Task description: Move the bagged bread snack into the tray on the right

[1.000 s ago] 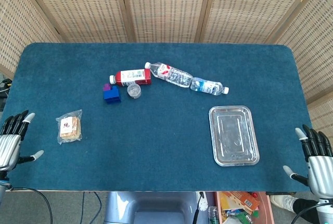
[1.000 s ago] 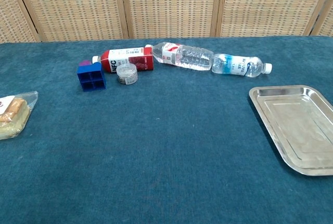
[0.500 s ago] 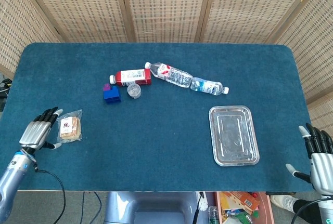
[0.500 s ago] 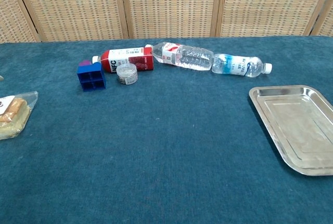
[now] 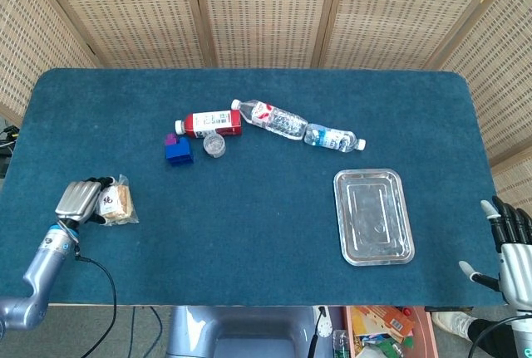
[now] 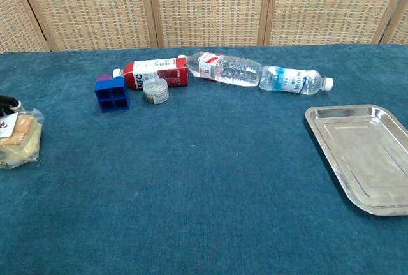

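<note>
The bagged bread snack [image 5: 117,203] [image 6: 19,140], a clear bag with pale bread and a white label, lies on the blue cloth at the left. My left hand [image 5: 79,200] is against the bag's left end. Its fingers [image 5: 100,182] reach over the far side and its thumb sits at the near side. Only dark fingertips [image 6: 7,102] show in the chest view. Whether the hand grips the bag is unclear. The empty metal tray [image 5: 374,217] [image 6: 363,157] lies at the right. My right hand [image 5: 509,246] hangs past the table's right front corner with its fingers spread, holding nothing.
At the back centre, a red NFC carton [image 5: 212,122], two clear water bottles [image 5: 276,120] [image 5: 332,138], a small round clear jar [image 5: 215,145] and a blue block [image 5: 178,150] lie close together. Bare blue cloth stretches between the snack and the tray.
My left hand has come in from the table's left edge to the snack bag and closed around its left end. The bag has shifted slightly right. The right hand has stayed put.
</note>
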